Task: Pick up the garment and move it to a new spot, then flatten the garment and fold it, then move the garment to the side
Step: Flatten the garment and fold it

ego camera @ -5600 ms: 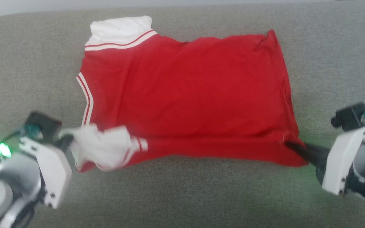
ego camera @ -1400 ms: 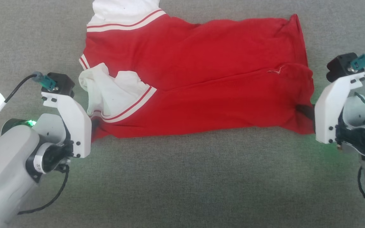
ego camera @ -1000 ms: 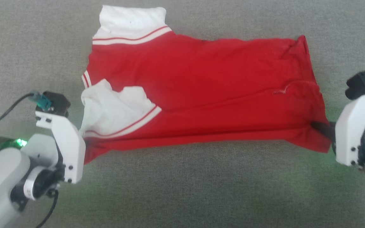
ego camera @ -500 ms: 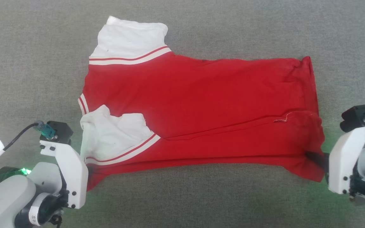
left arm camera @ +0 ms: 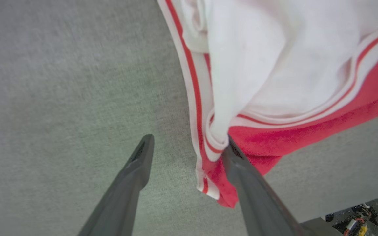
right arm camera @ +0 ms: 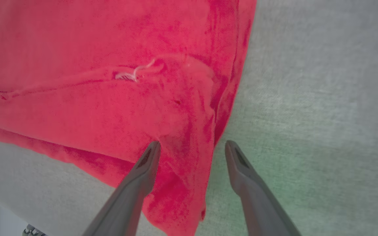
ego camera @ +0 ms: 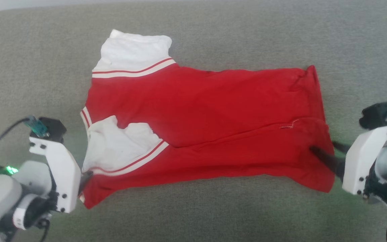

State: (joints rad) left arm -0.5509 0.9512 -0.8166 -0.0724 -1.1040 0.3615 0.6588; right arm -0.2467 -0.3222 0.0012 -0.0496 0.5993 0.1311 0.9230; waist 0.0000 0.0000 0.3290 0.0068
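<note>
- The shirt (ego camera: 200,117) lies across a grey cushion (ego camera: 193,208), its long axis running left to right and its near edge folded over itself.
- Left gripper (left arm camera: 189,141), jaws wide and gripping nothing, sits at the near sleeve corner, one finger touching the trim.
- Right gripper (right arm camera: 192,144), likewise wide, straddles the near hem corner; each arm is nearest its own end.

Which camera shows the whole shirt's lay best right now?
The head view: the garment lies whole on the grey fabric surface, near edge folded over. The left wrist view gives its white-sleeved corner between the open left gripper fingers; the right wrist view, its red hem corner between the open right gripper fingers.
</note>
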